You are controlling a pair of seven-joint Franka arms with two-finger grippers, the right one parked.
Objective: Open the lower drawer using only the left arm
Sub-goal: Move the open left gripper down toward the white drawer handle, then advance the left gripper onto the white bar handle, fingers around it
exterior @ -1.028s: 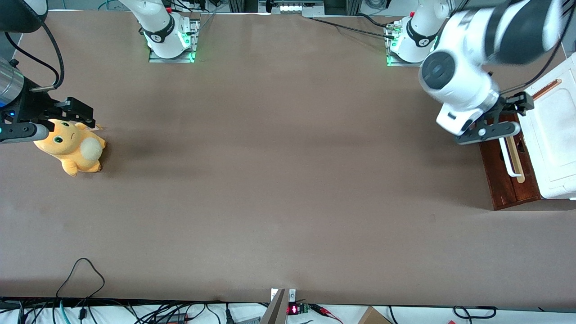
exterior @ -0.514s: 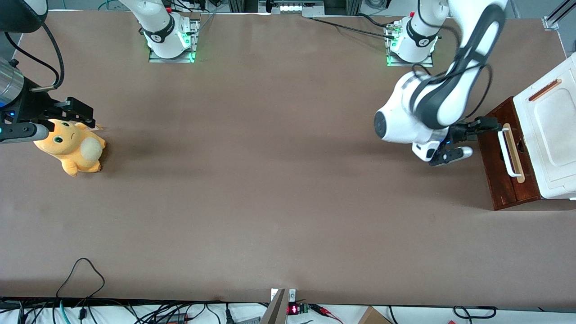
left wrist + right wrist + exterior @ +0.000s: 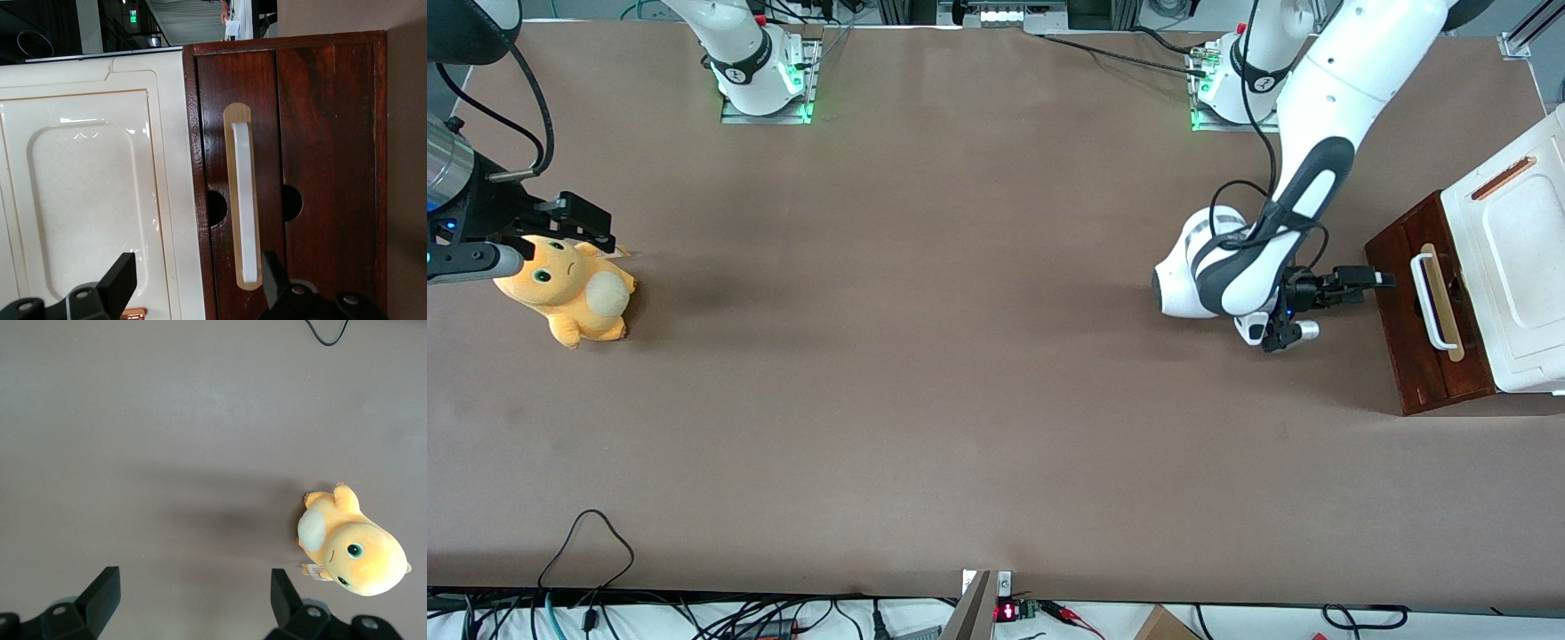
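Lower drawer (image 3: pixel 1423 320): shut, dark red-brown front, at the working arm's end of the worktop (image 3: pixel 960 356), under the white cabinet top (image 3: pixel 1516 258). White bar handle (image 3: pixel 245 203) on its tan strip, untouched. Claw (image 3: pixel 1371 279) of the left arm (image 3: pixel 1280 240) just in front, fingers (image 3: pixel 120 280) spread wide, gripping nothing. Best to line up, slide over the bar, squeeze, then pull straight out. No readable writing or labels anywhere.
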